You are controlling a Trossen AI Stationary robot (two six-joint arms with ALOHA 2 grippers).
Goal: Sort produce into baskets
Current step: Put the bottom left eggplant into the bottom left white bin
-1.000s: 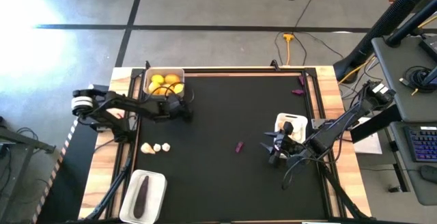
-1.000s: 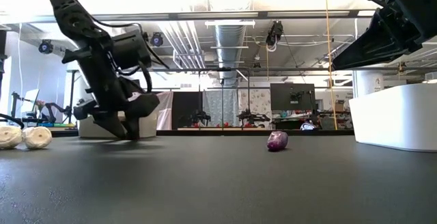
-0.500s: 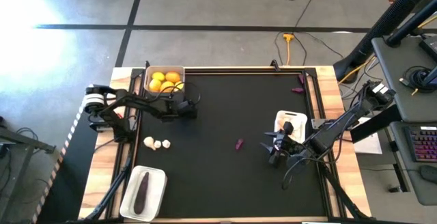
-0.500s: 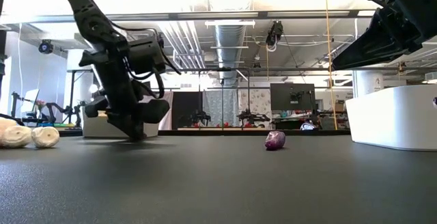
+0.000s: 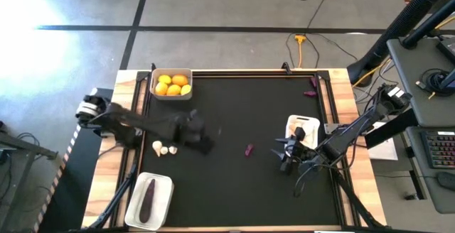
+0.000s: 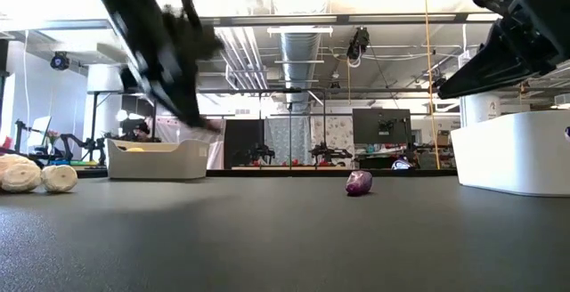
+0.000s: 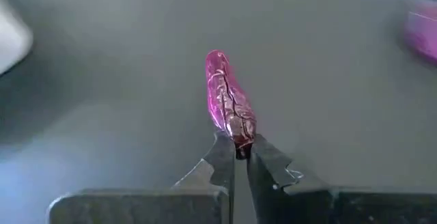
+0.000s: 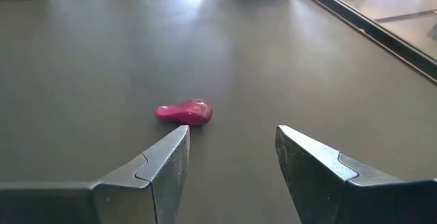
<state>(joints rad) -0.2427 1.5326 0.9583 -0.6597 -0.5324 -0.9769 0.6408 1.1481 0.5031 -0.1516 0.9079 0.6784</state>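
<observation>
Looking down on the black mat point(image 5: 242, 112) with twelve o'clock at its far edge, I had the citrus basket point(image 5: 153, 91) at about ten o'clock, in the far left corner, with the yellow-orange citrus fruits point(image 5: 173, 85) heaped inside it. At seven o'clock, in the near left corner, lay the eggplant basket point(image 5: 165, 183), with one large dark eggplant point(image 5: 148, 199) lying lengthwise in it. Between those two, at nine o'clock, the white garlic bulbs point(image 5: 163, 148) sat in a short row on the mat, touching one another.

Just past the bulbs, towards the centre, my left gripper point(image 7: 237, 149) hung above the mat, blurred in the overhead picture. Its jaws were clenched on one end of a tiny eggplant point(image 7: 229, 98), which stuck straight out beyond the fingertips, glossy purple and wrinkled.

Barely right of centre, a loose tiny eggplant point(image 5: 249, 150) lay on its side on bare mat, well apart from every basket.

My right gripper point(image 8: 232, 138) waited at about four o'clock, well above the mat, its jaws spread and gripping nothing, pointed at that loose piece, which lay just beyond the fingertips.

At three o'clock, just beside that gripper, stood the right basket point(image 5: 311, 126); I could not tell what it contained.
</observation>
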